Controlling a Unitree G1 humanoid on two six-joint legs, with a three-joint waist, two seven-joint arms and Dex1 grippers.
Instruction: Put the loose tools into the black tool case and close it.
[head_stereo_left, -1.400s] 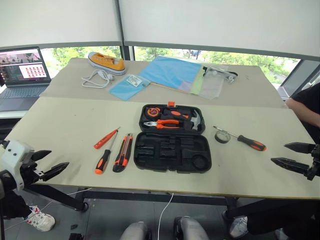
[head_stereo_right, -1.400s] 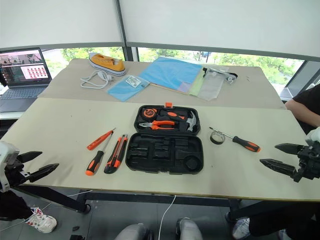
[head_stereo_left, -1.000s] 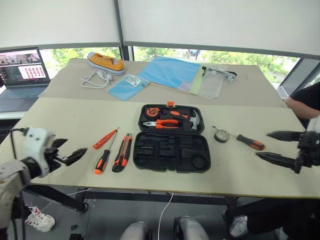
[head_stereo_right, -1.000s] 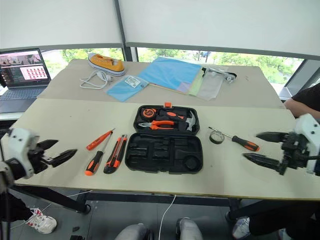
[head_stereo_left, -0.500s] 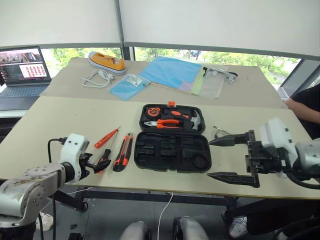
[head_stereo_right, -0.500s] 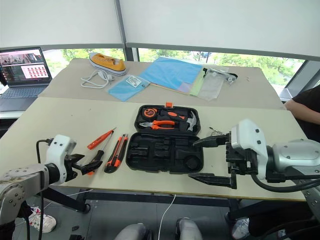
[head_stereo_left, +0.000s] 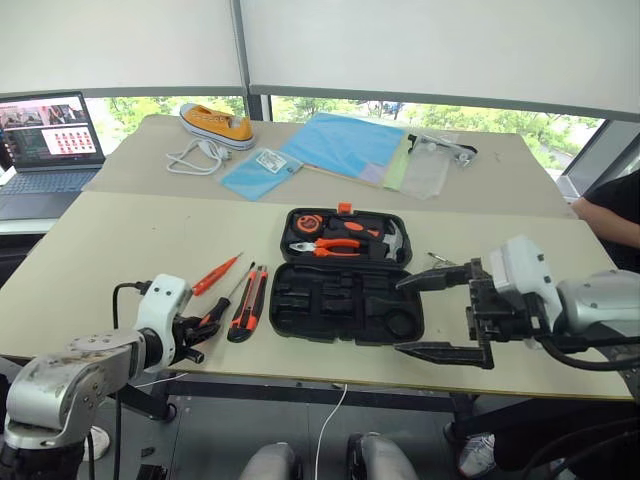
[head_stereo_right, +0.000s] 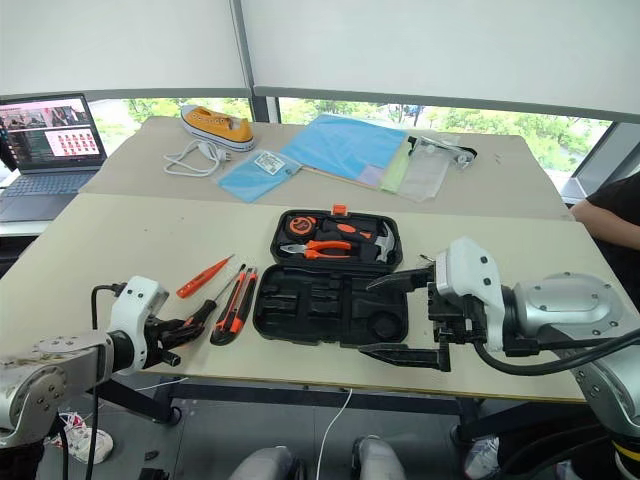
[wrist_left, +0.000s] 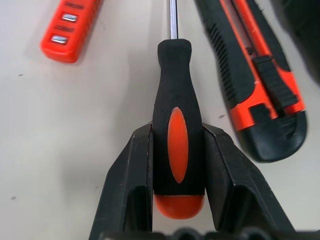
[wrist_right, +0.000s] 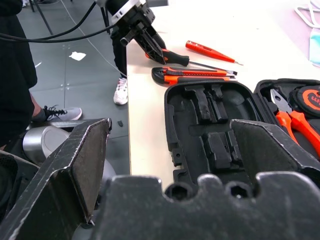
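Table (head_stereo_left: 120, 240), then case (head_stereo_left: 345, 300): lid laid open, recesses in the near half empty, pliers (head_stereo_left: 325, 246) and hammer (head_stereo_left: 390, 240) seated in the far half. No loose tool stowed yet.

Change since a second ago: both arms brought in from the table's outer edges toward the case. Right gripper (head_stereo_left: 435, 315) now held just right of the case, fingers spread wide, nothing in them. Left gripper (wrist_left: 177, 165) brought down left of the case and clamped on the handle of the screwdriver (wrist_left: 177, 135), which was lying free a moment back. Read as first pick made, lift pending; shaft appears to be on the table still.

Also left of the case: knife (head_stereo_left: 247, 303) just beside that screwdriver, red screwdriver (head_stereo_left: 215, 275) further out, both untouched.

Hard to make out: second screwdriver and tape, previously right of the case, are covered by the right arm apart from what looks like the shaft tip. Latch on the case's far edge is small; its state can't be read. A person's arm (head_stereo_left: 610, 215) is cut off at the right edge.
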